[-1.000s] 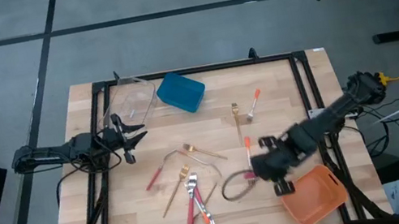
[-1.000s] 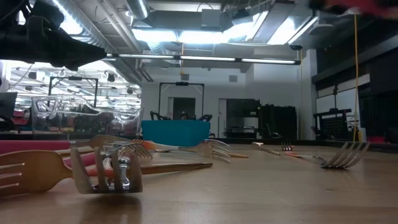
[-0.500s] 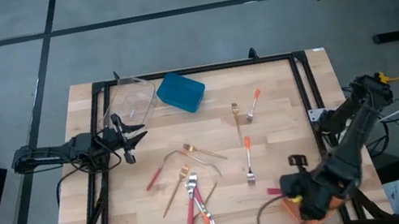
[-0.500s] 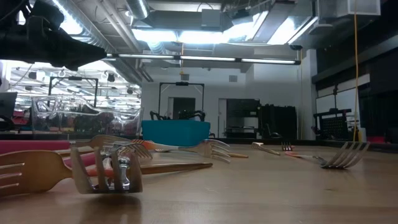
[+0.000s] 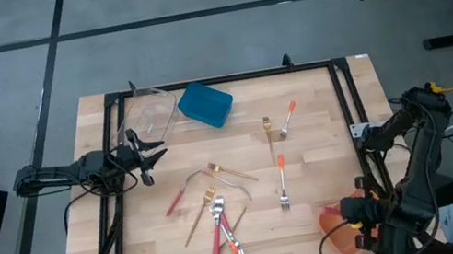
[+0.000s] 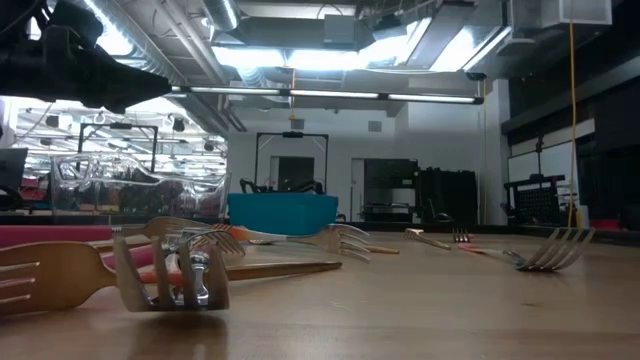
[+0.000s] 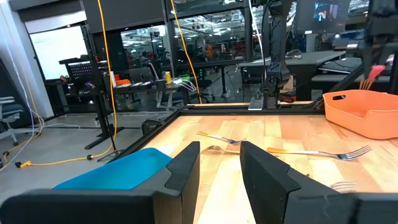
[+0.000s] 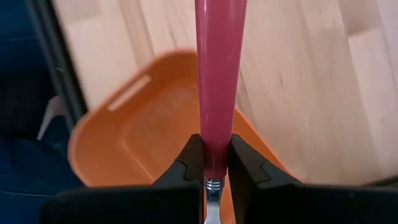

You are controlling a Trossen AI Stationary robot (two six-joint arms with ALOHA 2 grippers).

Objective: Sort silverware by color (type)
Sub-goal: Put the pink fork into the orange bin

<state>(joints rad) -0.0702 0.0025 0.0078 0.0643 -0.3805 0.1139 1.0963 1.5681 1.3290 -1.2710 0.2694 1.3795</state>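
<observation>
The right gripper (image 8: 211, 163) hangs above a bin (image 8: 143, 143) at the table's (image 5: 312, 84) near right corner, a utensil's handle (image 8: 219, 74) clamped between its fingers (image 8: 186, 163) and reaching out past their tips. The left gripper (image 5: 149, 154) sits at the table's left edge; just beyond its fingers (image 7: 264, 168) lie a second bin (image 7: 118, 171) and scattered forks (image 7: 317, 152), with a third bin (image 5: 149, 112) beside them.
</observation>
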